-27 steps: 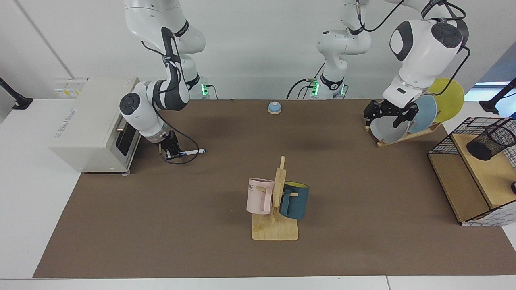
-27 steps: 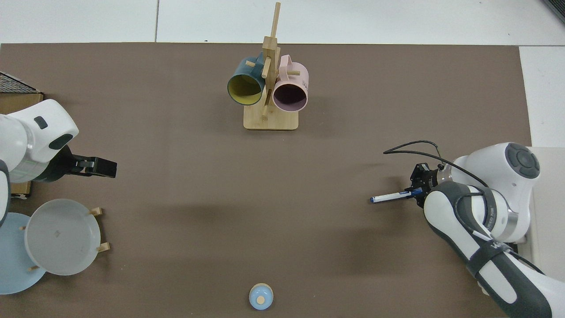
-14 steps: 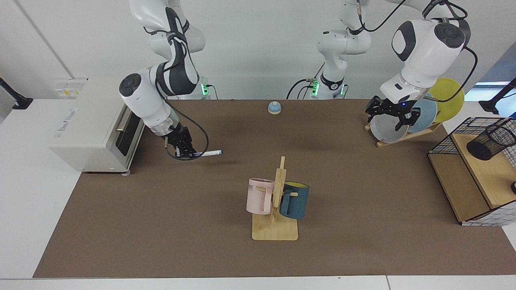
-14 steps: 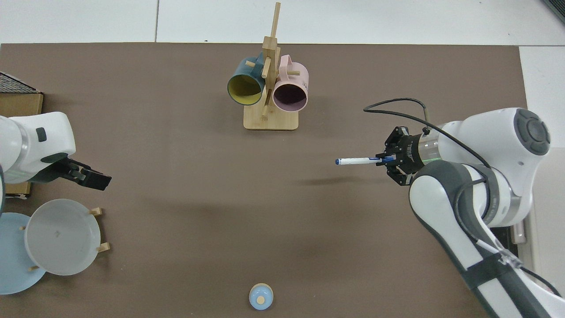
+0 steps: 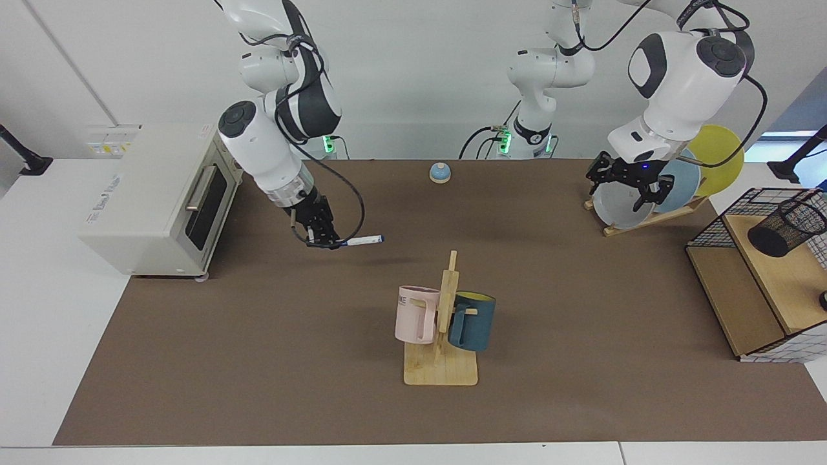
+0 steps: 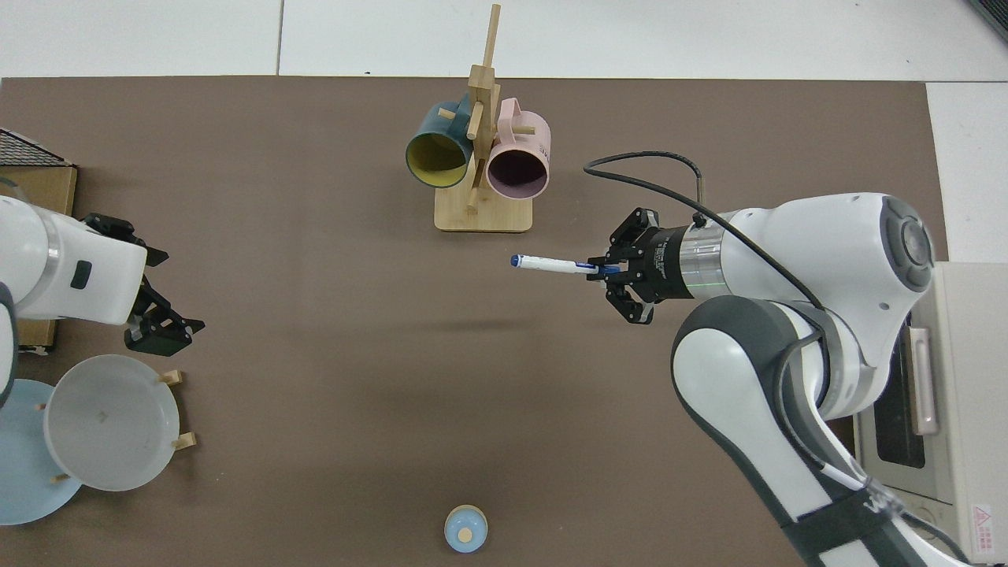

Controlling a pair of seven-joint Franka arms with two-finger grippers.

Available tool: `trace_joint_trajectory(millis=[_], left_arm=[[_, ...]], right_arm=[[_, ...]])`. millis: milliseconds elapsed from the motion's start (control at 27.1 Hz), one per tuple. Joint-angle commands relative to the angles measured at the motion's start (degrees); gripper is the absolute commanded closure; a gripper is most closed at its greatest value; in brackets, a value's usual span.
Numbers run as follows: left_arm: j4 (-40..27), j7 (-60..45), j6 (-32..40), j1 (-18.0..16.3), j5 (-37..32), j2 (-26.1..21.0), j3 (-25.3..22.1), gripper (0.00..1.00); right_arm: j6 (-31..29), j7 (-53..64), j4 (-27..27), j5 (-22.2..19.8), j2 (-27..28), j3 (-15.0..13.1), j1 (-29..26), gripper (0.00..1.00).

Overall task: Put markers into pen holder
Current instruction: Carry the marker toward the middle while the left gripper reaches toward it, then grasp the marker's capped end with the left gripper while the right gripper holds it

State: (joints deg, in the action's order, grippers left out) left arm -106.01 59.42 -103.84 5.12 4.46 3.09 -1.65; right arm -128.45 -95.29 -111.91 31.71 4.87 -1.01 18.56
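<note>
Currently right gripper pinches the marker by its capped end, mid-left of frame, level above the mat. Left gripper, fingers spread, hovers upper right by plates. Pen holder far right. Pink mug reads "ME".

a wooden mug stand sits near the middle of the brown mat, a pink mug and a dark blue mug hanging on either side of its post. a white toaster oven stands at one end of the table. a small blue bell rests at the mat's far edge. grey, blue and yellow plates lean in a wooden rack. a wire basket with wooden shelves stands at the other end.
</note>
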Motion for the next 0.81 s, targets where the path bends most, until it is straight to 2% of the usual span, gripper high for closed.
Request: trace_joint_trajectory(millis=[0, 259, 406, 554, 702, 776], left_arm=[[0.3, 5.9, -1.4, 3.2, 2.0, -0.1, -0.3, 0.0], [-0.2, 9.9, -4.6, 6.7, 2.1, -0.1, 1.9, 0.0], [-0.4, 10.7, -6.6, 6.9, 2.0, -0.5, 5.5, 0.0], [-0.9, 19.4, -11.5, 7.0, 2.0, -2.1, 7.4, 0.0], [-0.4, 23.4, -13.2, 7.0, 2.0, -2.4, 8.1, 0.0], [0.4, 22.8, -13.7, 7.0, 2.0, -3.2, 9.2, 0.0]], right_arm=[[-5.0, -6.8, 0.5, 1.3, 0.7, -0.2, 4.2, 1.0], [-11.0, -15.8, 0.5, 1.3, 1.0, -0.1, 9.3, 1.0], [-11.8, -20.3, 0.5, 1.3, 0.8, -0.2, 12.0, 1.0], [-12.5, -23.5, 0.1, 1.2, 0.3, -0.2, 14.1, 1.0], [-12.4, -22.1, -0.5, 0.0, -0.3, -0.3, 16.6, 1.0], [-12.2, -17.8, -0.9, -1.3, -0.5, -0.2, 16.9, 1.0]])
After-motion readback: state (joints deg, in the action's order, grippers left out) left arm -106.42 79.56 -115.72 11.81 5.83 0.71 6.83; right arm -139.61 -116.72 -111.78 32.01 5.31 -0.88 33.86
